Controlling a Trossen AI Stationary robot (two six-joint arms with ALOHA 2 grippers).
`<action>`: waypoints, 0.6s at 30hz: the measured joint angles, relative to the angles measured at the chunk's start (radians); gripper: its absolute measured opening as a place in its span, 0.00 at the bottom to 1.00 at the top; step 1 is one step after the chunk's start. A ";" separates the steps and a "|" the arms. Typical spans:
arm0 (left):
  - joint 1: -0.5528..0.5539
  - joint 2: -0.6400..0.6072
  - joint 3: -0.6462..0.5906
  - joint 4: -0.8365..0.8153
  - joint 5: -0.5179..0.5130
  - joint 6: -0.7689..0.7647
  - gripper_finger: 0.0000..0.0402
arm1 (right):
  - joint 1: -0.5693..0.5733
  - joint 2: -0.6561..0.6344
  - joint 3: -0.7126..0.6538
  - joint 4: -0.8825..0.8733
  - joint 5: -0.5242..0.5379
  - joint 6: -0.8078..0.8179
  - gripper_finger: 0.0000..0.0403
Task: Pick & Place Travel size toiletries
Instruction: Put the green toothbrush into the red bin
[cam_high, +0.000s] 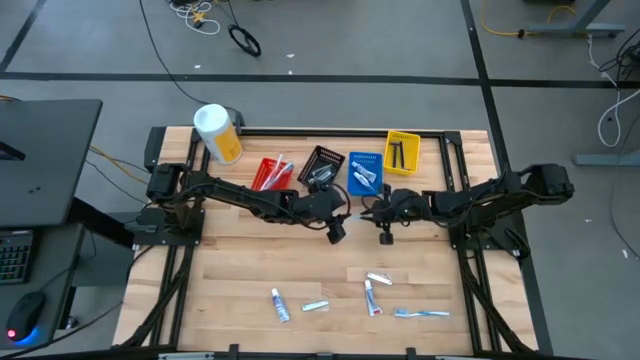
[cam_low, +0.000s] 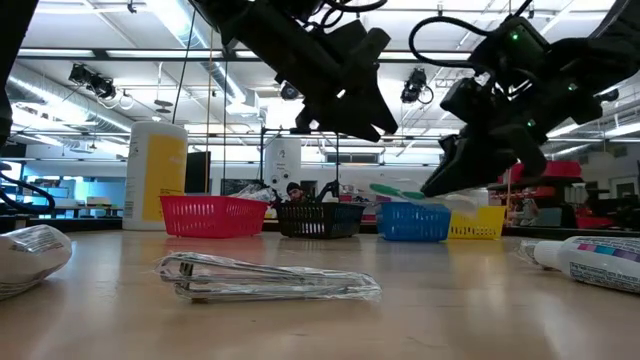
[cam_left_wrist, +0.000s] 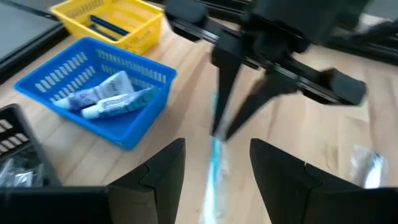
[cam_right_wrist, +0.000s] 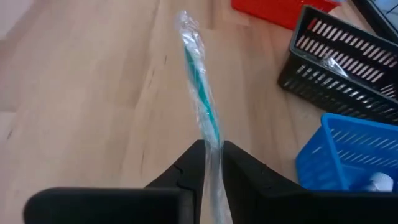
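toiletries were split: a slim teal toothbrush in clear wrap (cam_right_wrist: 200, 93) was clamped in the right hand (cam_right_wrist: 211, 152) above mid-desk, just beside the blue mesh basket (cam_left_wrist: 93, 93) holding white tubes (cam_left_wrist: 102, 99). black (cam_right_wrist: 348, 59), red (cam_low: 212, 215) and yellow (cam_high: 402, 152) baskets lined the far edge of the wooden desk (cam_high: 250, 270). the left hand (cam_left_wrist: 214, 168) hovered facing it, fingers apart, holding nothing.

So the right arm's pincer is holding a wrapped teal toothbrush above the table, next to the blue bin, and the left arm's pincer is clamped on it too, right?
Not quite. The right pincer is shut on the wrapped teal toothbrush near the blue bin, but the left pincer is open: the left wrist view shows its fingers spread apart with the toothbrush between them, untouched.
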 joint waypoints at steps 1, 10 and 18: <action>0.000 0.000 0.000 -0.001 0.016 0.007 0.47 | 0.000 0.000 0.000 0.002 0.002 0.000 0.14; 0.000 0.000 0.000 -0.015 0.062 0.041 0.47 | 0.000 0.000 0.000 0.056 -0.002 0.000 0.14; 0.000 0.000 0.000 -0.049 0.060 0.056 0.47 | 0.000 -0.001 0.001 0.082 -0.002 -0.004 0.10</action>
